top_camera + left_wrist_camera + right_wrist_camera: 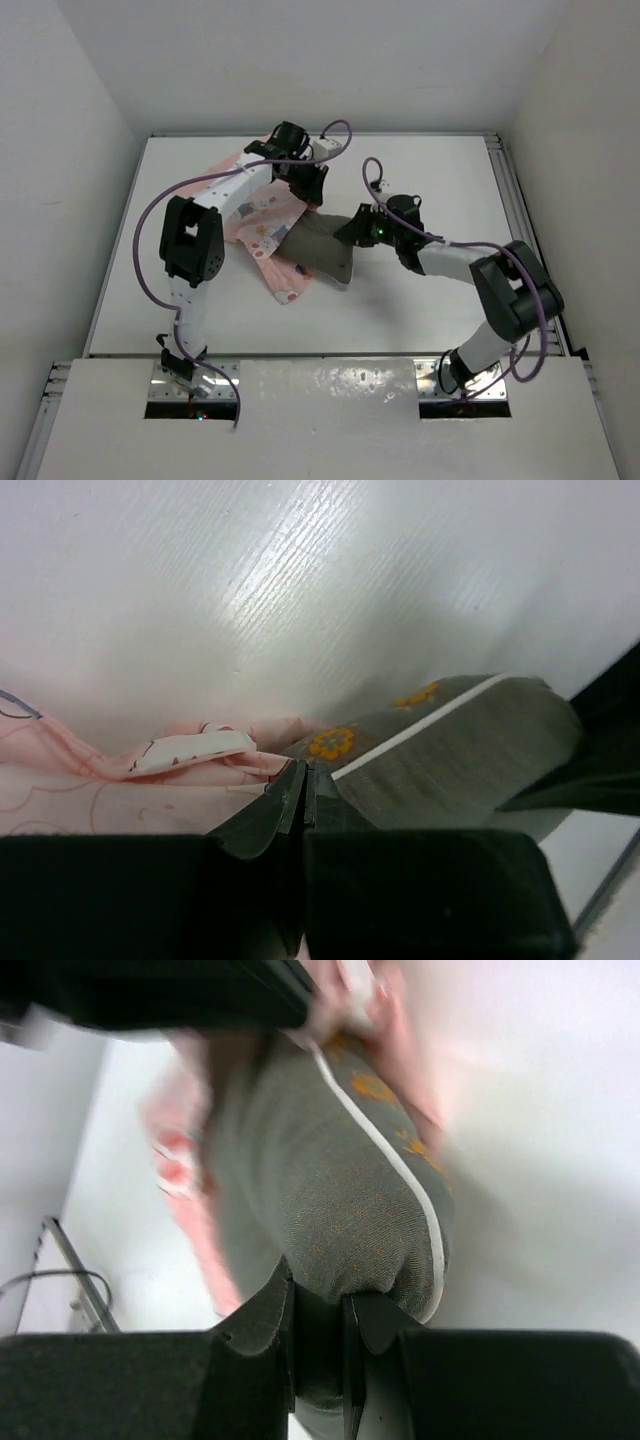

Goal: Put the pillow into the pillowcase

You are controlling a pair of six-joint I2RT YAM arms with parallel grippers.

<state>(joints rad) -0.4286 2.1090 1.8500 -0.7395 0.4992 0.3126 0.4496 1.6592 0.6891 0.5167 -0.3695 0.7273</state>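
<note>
You are working on a white table (440, 300) boxed in by plain white walls.

Your right gripper (318, 1305) has its jaws drawn close, pinching the near end of the pillow (330, 1190) so the padding bulges over both fingers. From there the grey pad runs away from you, its pale trim along one side, and its far end goes into the pink folds of the pillowcase (190, 1160).

Your left gripper (305, 785) is pressed almost flat together. It appears to be nipping the edge of the pillowcase (120, 780) right where the pillow (450, 760) enters, though the cloth between the tips is hard to make out.

From above, the pillow (325, 245) lies mid-table with its left part inside the pillowcase (265, 225).

Expect both to be light and limp. The pad will buckle if you push it from one end, and the thin cloth will bunch and drag. Hold the pad at its trimmed end and the sleeve by its open hem.
</note>
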